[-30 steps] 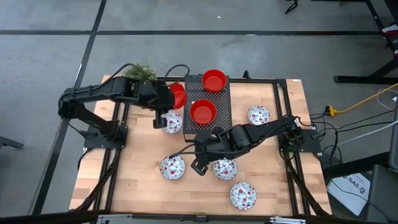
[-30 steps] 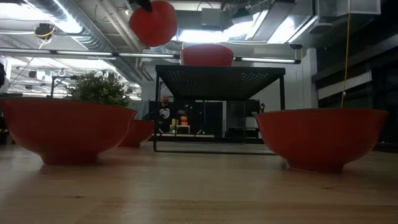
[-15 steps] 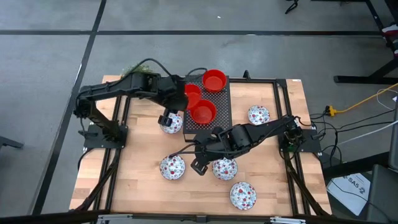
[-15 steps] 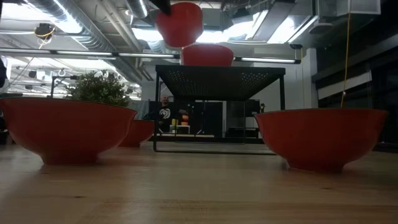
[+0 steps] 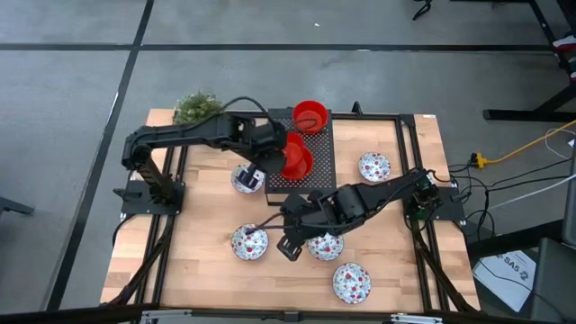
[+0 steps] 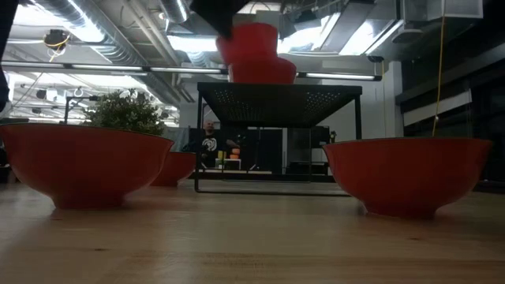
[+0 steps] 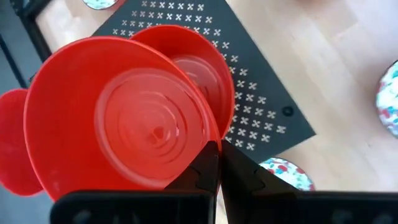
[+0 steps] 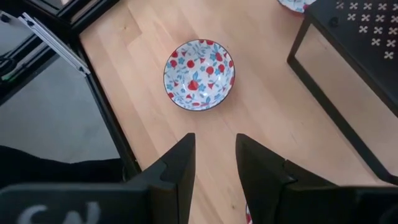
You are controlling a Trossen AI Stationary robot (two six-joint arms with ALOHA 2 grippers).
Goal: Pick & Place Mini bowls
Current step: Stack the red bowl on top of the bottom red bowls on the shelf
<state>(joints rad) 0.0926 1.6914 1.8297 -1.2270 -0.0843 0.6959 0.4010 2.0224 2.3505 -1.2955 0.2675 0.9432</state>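
My left gripper (image 5: 273, 160) is shut on a plain red mini bowl (image 7: 118, 118) and holds it over the black perforated box (image 5: 317, 148). Just beneath it a second red bowl (image 7: 208, 62) rests on the box top, and a third (image 5: 310, 115) sits at the box's far end. Several white floral bowls lie on the table, among them one beside the box (image 5: 248, 178) and one near the front (image 5: 249, 241). My right gripper (image 5: 284, 245) hangs open above the table, between two floral bowls; a floral bowl (image 8: 199, 74) lies ahead of its fingers. My left gripper pinches the red bowl's rim (image 7: 208, 146) between its two shut fingers, at the side of the bowl nearest the wrist. The fingers slant down from the table's left. The bowl is lifted clear of the table, over the red bowl on the box (image 6: 263, 69); whether the two touch I cannot tell.
A small green plant (image 5: 198, 105) stands at the table's far left corner. Dark frame rails (image 5: 405, 115) run round the table. More floral bowls lie at the right (image 5: 373, 166) and front right (image 5: 351, 282). A person (image 6: 209, 142) shows far off in the room.
My left gripper has carried the red bowl toward the table's right edge, from beside the box's left side to over the red bowl on the box, sinking a little while its wrist rolled. The bowl has stayed clear of the table.
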